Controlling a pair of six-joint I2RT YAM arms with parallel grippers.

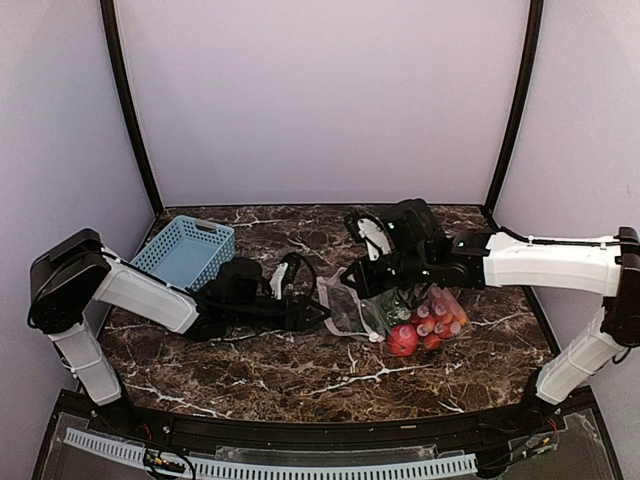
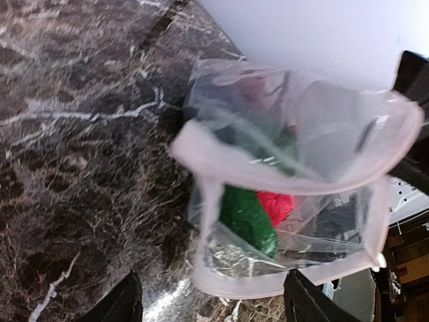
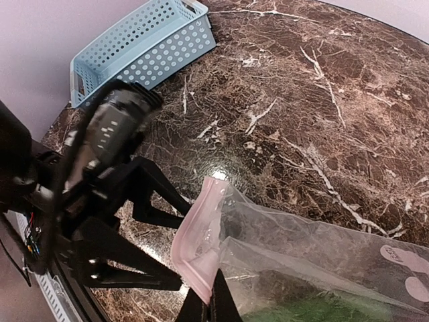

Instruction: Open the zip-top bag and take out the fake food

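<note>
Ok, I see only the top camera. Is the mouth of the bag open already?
Observer: Yes. The left wrist view shows the zip-top bag gaping, with a green piece and a red piece inside.
Operator: What holds it?
Observer: In the right wrist view, the right gripper is shut on the pink zip strip.
Operator: And the left gripper?
Observer: Open, its fingers wide apart just before the bag.

The basket (image 1: 185,250) sits at the back left of the table (image 1: 250,380). The bag (image 1: 348,312) lies near the middle, mouth to the left, with the food (image 1: 425,325) inside toward its right end. The left gripper (image 1: 312,316) is just left of the mouth. The right gripper (image 1: 358,287) is behind the bag (pinching its rim).
</note>
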